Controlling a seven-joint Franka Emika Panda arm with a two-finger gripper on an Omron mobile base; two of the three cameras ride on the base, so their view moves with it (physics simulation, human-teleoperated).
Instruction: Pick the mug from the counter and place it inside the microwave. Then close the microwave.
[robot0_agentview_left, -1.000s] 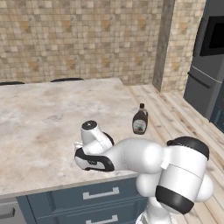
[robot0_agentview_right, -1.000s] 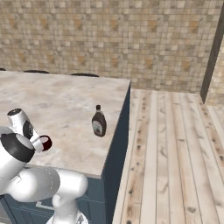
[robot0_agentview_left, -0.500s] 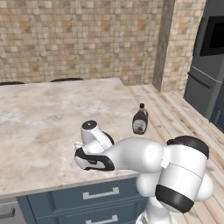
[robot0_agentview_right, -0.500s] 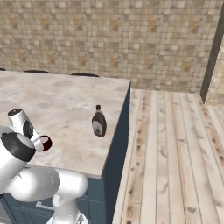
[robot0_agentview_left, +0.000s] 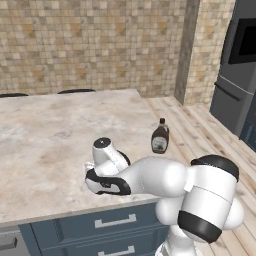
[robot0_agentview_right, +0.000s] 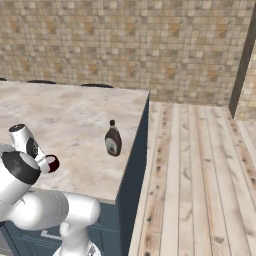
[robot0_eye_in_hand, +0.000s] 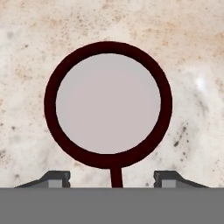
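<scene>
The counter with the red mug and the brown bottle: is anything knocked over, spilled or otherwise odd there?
Nothing stands out. The mug sits upright on the counter, its white inside empty, with the gripper poised above it. The bottle stands upright farther along, apart from the mug. No spill shows on the stone.

- Two base views look forward and down from behind the arm, one each side. Both see the counter (robot0_agentview_left: 45, 145) by the hand.
- Hand view looks straight down, close above the mug (robot0_eye_in_hand: 108, 105).
</scene>
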